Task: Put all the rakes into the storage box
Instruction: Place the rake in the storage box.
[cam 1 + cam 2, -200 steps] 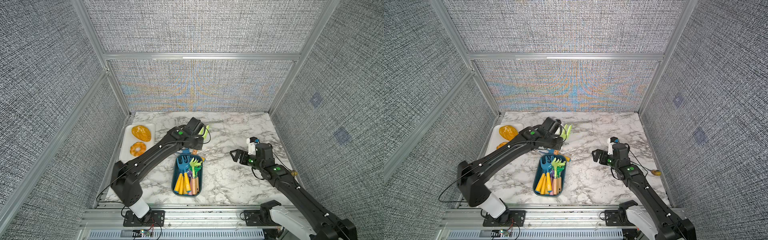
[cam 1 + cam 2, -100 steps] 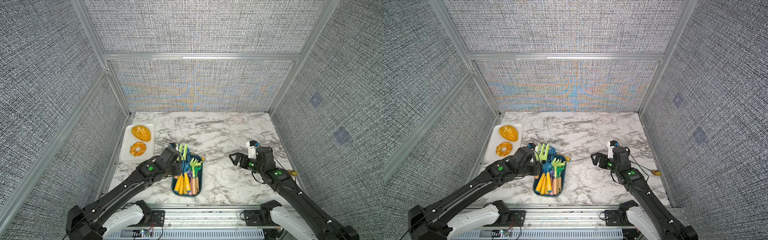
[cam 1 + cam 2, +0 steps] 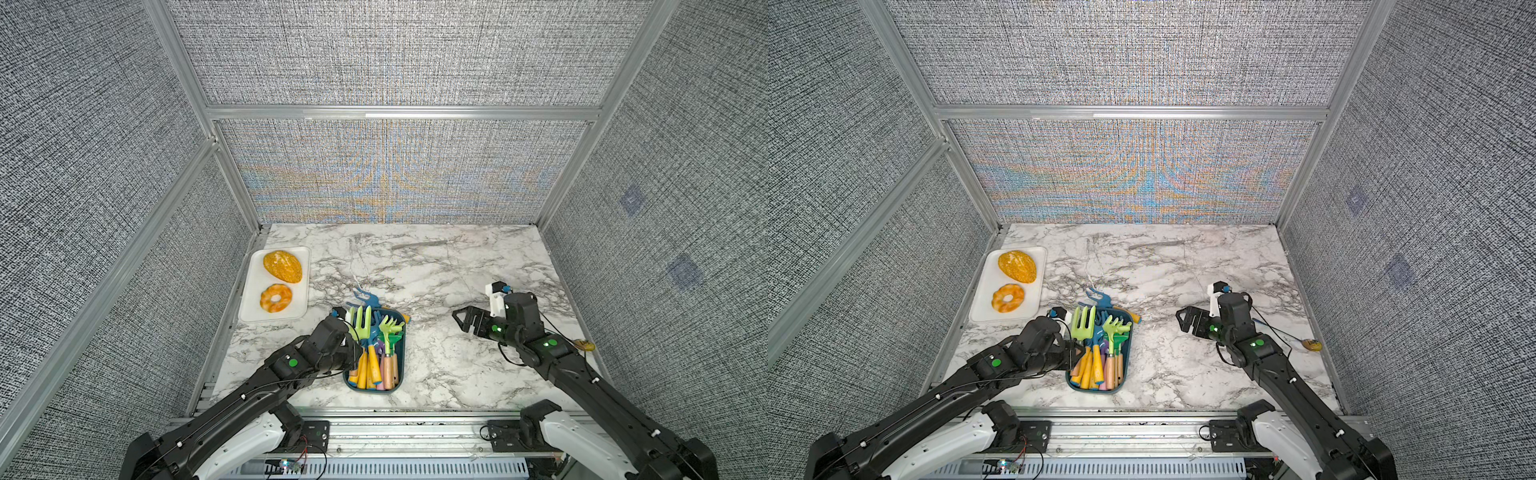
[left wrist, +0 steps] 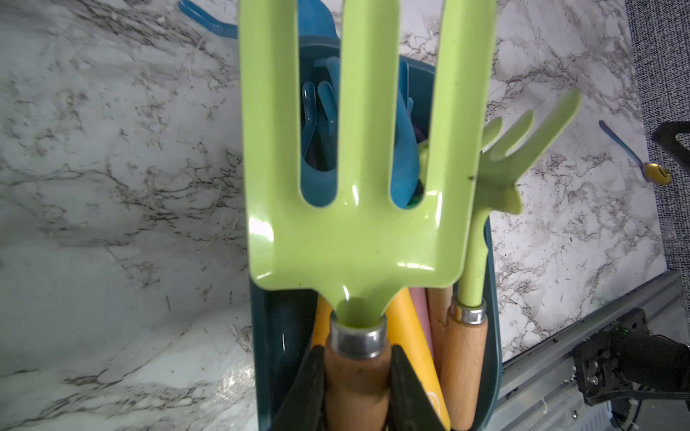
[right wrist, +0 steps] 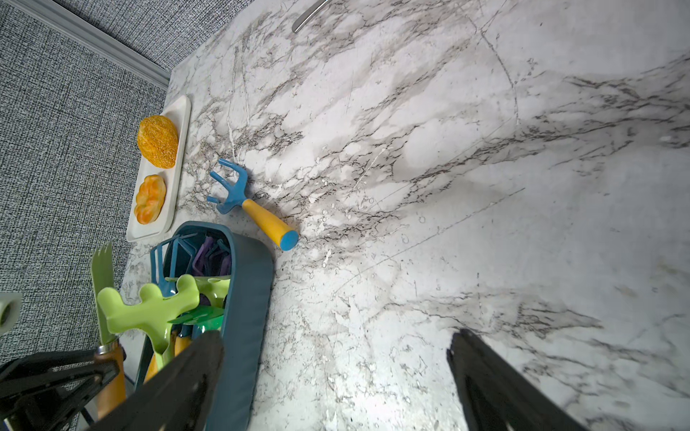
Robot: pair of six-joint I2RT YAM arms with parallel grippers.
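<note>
The lime-green, wooden-handled plastic rake (image 4: 358, 231) is clamped by the left fingers (image 4: 313, 388) above the dark teal plastic storage box (image 4: 276, 343), along its nine-o'clock side. Lowering and release are judged still to be done. The right fingers (image 5: 496, 388) are spread and empty.

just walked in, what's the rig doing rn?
The left gripper is shut on the wooden handle of a light green rake, holding it lengthwise over the storage box, which is already packed with toy garden tools. It has not let go yet. The right gripper is open and empty, off to the box's side. A blue rake with a yellow handle lies on the table just beyond the box.
</note>
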